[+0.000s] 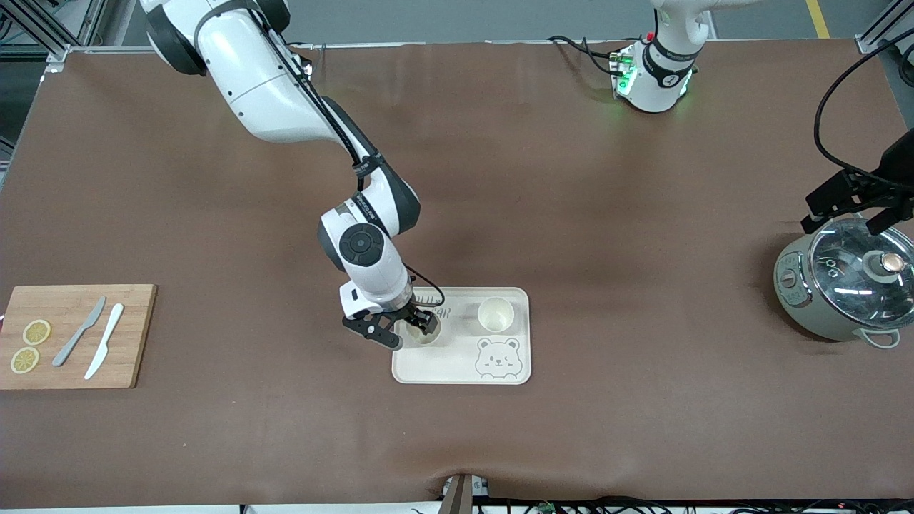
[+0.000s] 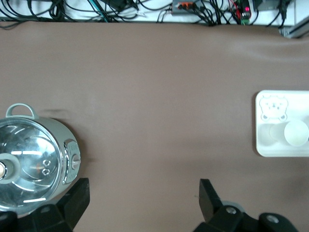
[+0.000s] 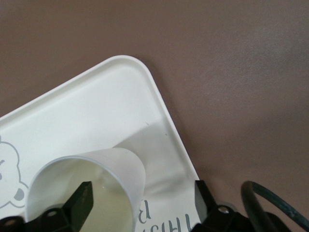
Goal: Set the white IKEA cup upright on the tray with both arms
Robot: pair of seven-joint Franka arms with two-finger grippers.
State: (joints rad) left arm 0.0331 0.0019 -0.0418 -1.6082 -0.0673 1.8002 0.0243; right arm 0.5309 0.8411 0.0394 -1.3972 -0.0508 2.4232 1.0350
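**Two cups upright on the tray, right gripper parted around one**

Tray [image 1: 457, 368]: cream, bear face at the corner nearest the front camera toward the left arm's end; lies on the brown table [image 1: 607, 235], near its middle.

Cup one [image 1: 423, 333]: white, upright on the tray at the right arm's end. One finger [image 3: 82, 200] of the right gripper [image 1: 407, 330] is inside the rim, the other finger outside the wall; the jaws stand apart and do not pinch the cup.

Cup two [image 1: 495, 314]: white, upright on the tray, beside the first, toward the left arm's end, free of both grippers.

Board [image 1: 75, 335]: wooden, at the right arm's end of the table. Bears two lemon slices [image 1: 30, 346], a grey knife [image 1: 78, 331] and a white knife [image 1: 104, 340].

Pot [image 1: 846, 285]: grey-green, glass lid, at the left arm's end.

Left gripper [image 2: 140, 203]: waits above the pot and table, fingers wide apart, holding nothing.
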